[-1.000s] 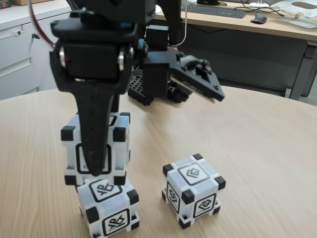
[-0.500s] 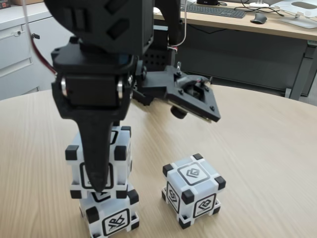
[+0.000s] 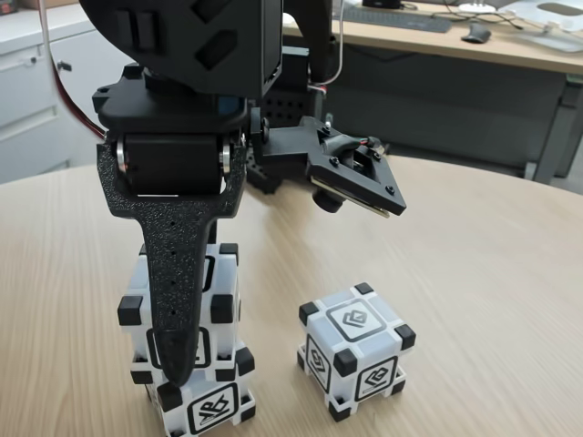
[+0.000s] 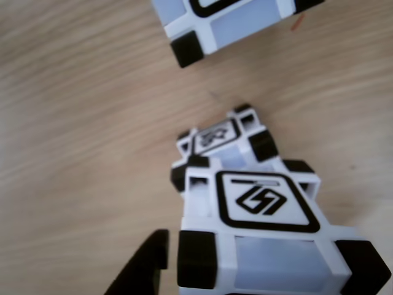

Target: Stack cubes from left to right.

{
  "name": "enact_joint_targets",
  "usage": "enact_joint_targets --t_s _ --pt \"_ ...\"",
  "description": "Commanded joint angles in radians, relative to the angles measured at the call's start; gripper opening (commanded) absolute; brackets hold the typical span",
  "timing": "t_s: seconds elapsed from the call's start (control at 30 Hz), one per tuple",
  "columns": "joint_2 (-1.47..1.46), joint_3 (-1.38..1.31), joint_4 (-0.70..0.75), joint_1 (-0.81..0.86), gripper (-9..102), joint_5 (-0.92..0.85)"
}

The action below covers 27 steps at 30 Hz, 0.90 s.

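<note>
black gripper (image 3: 178, 360) opening around upper cube (image 3: 221, 287), near finger (image 3: 173, 273) in front of its front face. released cube (image 4: 258, 209) sitting on top of lower cube (image 3: 209, 401), slightly offset; full seating not confirmable. lower cube (image 4: 222, 138) resting on wooden table (image 3: 474, 273), at left in the fixed view. third cube (image 3: 353, 360) alone on table, to the right, apart from stack.

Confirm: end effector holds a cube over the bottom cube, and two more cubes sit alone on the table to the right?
Not quite: the fixed view shows one lone cube on the right, not two. The end effector has let go of the upper cube, which sits on the bottom cube.
</note>
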Motion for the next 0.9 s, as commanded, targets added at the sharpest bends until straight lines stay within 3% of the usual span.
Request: enact_joint_targets --t_s 0.0,0.3,0.87 --pt "0.025 -0.029 0.005 0.002 42 -0.017" --pt "0.078 -0.028 0.011 -0.017 42 -0.02" --pt "0.078 -0.026 0.014 -0.219 41 0.021"
